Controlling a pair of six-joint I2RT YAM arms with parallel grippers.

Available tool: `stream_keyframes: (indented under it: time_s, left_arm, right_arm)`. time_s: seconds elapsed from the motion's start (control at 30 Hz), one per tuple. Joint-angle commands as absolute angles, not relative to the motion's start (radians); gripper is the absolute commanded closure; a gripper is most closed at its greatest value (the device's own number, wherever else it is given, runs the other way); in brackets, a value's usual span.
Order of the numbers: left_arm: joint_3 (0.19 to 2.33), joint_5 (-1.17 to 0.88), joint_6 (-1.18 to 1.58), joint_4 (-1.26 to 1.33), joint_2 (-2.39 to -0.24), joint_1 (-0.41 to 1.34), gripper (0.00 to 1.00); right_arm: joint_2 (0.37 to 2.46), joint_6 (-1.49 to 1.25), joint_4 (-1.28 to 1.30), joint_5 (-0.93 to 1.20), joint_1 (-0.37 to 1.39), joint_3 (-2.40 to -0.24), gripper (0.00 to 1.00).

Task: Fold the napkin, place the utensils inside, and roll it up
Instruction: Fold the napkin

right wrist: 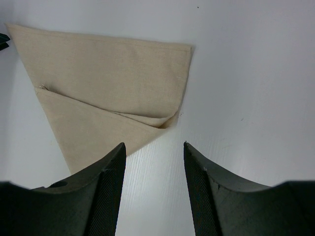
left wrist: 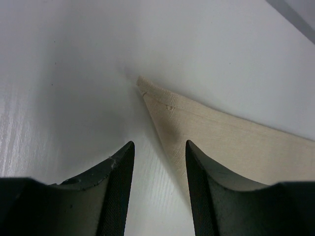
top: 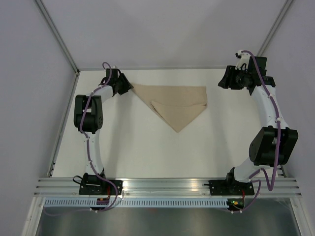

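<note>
The tan napkin (top: 174,104) lies folded into a triangle on the white table, its point toward the near side, with a smaller flap folded over its middle. My left gripper (top: 129,86) is open and empty at the napkin's left corner (left wrist: 147,93); its right finger is over the cloth edge (left wrist: 236,142). My right gripper (top: 222,81) is open and empty, a short way right of the napkin's right corner (right wrist: 184,49). In the right wrist view the napkin (right wrist: 108,88) lies ahead and to the left of the fingers. No utensils are in view.
White walls with grey metal posts (top: 56,34) enclose the table at the back and sides. An aluminium rail (top: 167,186) runs along the near edge, holding both arm bases.
</note>
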State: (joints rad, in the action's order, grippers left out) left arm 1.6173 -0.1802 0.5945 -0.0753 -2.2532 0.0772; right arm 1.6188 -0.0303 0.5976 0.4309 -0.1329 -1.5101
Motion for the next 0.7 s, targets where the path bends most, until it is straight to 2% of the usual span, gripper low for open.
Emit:
stream_keyframes:
  time_s: [0.0, 0.43, 0.67]
  left_arm:
    - [1.684, -0.161, 0.647, -0.097, -2.276, 0.078, 0.49]
    - [1.744, -0.135, 0.68, -0.126, -2.341, 0.08, 0.62]
    - [1.785, -0.149, 0.683, -0.118, -2.367, 0.08, 0.83]
  right_arm:
    - [1.618, -0.04, 0.572, 0.445, -0.127, -1.503, 0.44]
    - [1.624, -0.034, 0.571, 0.442, -0.127, -1.499, 0.44]
    - [1.623, -0.032, 0.571, 0.44, -0.126, -1.497, 0.45]
